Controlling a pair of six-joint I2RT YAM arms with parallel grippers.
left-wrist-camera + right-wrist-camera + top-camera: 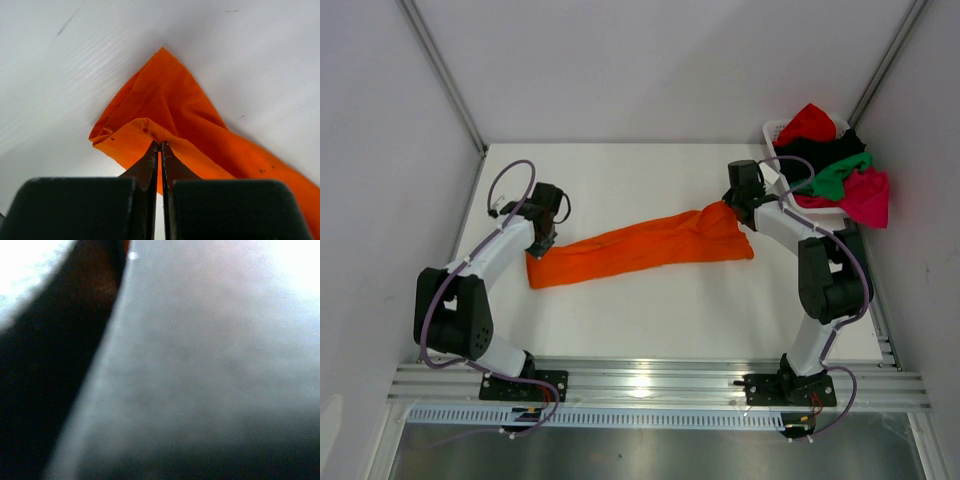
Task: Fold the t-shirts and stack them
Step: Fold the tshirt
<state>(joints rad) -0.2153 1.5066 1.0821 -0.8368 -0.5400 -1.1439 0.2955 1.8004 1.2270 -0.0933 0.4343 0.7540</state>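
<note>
A bright orange t-shirt lies drawn out in a long band across the middle of the table. My left gripper holds its left end. In the left wrist view the jaws are shut on a raised fold of the orange cloth. My right gripper is at the band's right end, where the cloth bunches up into it. The right wrist view is a grey blur, and its fingers cannot be made out there. Red, black, green and magenta-pink t-shirts are heaped at the back right.
The heap of shirts sits in a white slatted basket in the far right corner, just behind the right arm. White walls close in the table on three sides. A metal rail carries both arm bases along the near edge.
</note>
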